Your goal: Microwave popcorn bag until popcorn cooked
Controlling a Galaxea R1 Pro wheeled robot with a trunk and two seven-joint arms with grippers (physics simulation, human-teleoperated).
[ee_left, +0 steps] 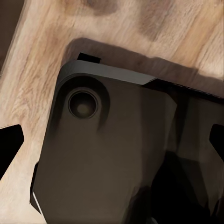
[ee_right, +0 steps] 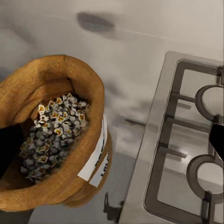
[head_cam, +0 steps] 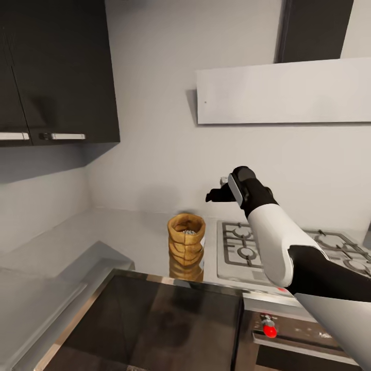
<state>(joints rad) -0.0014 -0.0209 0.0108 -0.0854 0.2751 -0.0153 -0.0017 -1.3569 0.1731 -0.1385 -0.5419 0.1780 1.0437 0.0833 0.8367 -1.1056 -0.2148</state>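
Hovering my right hand (head_cam: 219,194) above the bag (head_cam: 186,239), which is standing upright on the surface (head_cam: 129,234) beside the hob (head_cam: 247,247); I cannot tell whether the fingers are parted.

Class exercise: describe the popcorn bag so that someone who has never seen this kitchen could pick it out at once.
Find the grey countertop running along the white wall. Just left of the gas hob stands the popcorn bag, upright and open. It is the lone tan, wrinkled paper sack with a rolled rim among hard grey surfaces, with small pale kernels inside.

A grey gas hob (head_cam: 288,247) with black grates sits below a white hood (head_cam: 283,90); dark wall cabinets (head_cam: 56,72) hang nearby.
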